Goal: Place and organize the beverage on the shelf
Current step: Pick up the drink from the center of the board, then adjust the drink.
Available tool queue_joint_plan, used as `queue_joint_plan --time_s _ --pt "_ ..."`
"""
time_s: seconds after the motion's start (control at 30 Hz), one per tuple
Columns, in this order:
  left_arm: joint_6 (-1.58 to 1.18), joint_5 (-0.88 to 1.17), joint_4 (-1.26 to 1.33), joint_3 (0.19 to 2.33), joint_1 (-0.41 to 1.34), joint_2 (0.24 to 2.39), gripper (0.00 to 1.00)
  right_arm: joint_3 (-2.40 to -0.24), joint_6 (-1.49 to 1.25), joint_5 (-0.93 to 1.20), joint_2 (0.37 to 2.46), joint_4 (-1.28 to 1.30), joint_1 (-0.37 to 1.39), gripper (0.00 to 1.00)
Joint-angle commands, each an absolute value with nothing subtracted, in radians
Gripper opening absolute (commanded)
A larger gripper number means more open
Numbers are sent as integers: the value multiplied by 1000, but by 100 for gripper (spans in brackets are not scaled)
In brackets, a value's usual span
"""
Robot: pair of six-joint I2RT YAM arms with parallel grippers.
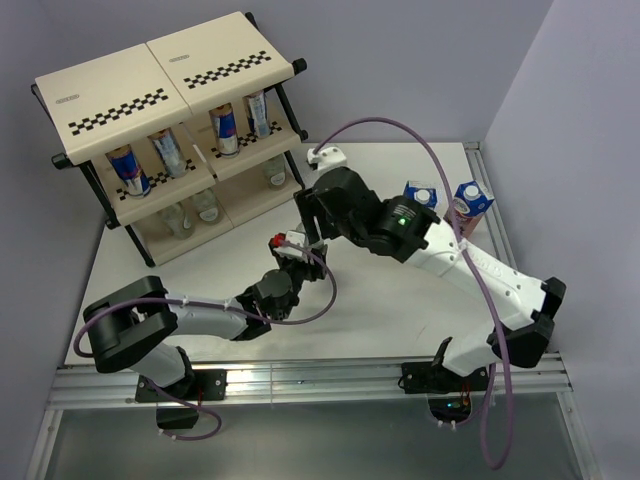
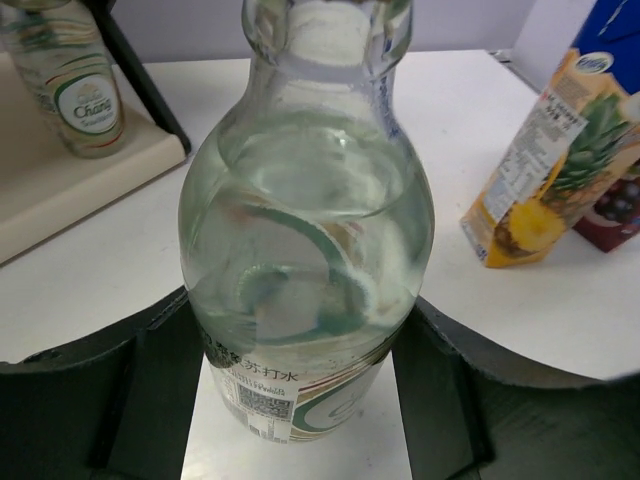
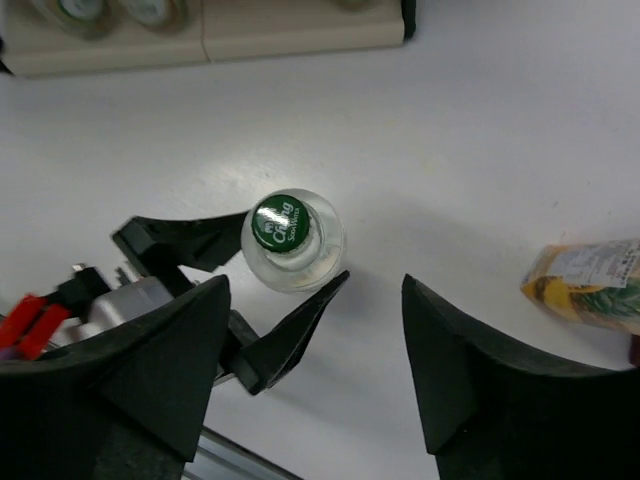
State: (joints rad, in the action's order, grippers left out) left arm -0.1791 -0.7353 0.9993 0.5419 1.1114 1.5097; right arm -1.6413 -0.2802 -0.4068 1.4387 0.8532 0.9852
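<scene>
Clear bottle was clamped upright by left gripper at middle of table, near shelf. Right gripper was held spread wide above its green cap. Four cans were seen on middle tier. Two cartons were stood at far right.
</scene>
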Motion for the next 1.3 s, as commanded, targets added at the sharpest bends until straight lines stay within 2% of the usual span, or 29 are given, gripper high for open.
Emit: queue_joint_plan --time_s 0.0,0.17,0.27,0.47,0.87,1.27 --pt "-170 -767 1149 545 1104 1488 0 -1628 -333 -440 1313 730 971 79" --pt "-175 -773 1144 557 1063 1497 1 -1571 -336 -434 1221 719 928 81" --pt "-204 -743 1095 584 999 1503 0 -1493 -336 -426 1162 695 876 81" --pt "-201 -710 1160 600 850 1557 0 -1339 -328 -387 1057 614 769 81" --pt "-201 -608 1259 683 660 1698 0 -1272 -287 -362 1043 586 710 81" --pt "-212 -554 1269 804 542 1838 0 -1261 -270 -353 1068 580 698 81"
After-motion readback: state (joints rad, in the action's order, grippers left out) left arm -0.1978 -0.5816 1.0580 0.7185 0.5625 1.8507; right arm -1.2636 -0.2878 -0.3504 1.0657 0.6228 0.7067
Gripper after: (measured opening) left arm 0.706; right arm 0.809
